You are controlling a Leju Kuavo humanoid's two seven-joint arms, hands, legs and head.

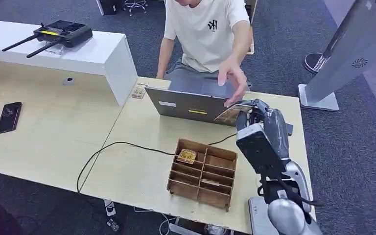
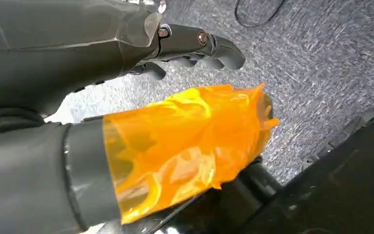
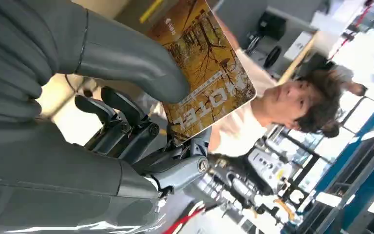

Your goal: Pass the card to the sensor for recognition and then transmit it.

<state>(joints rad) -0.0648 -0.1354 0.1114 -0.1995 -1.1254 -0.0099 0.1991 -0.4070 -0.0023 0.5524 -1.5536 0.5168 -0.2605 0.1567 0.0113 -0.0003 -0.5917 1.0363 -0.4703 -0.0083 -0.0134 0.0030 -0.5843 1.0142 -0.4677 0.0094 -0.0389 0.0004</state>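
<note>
My right hand is raised over the right part of the table and pinches a yellow hotel card between thumb and fingers. The right wrist view shows that card, printed with autumn trees and the word HOTEL, under my thick thumb. The card sits just in front of the open grey laptop. A person's hand reaches over the laptop, fingertips close to the card. My left hand hangs over grey carpet, fingers loosely curled on nothing, its thumb wrapped in orange film.
A wooden compartment box with one more card stands in front of the laptop. A black cable runs across the table. A black phone lies at the far left, a remote controller on the white shelf, a kiosk stand at the right.
</note>
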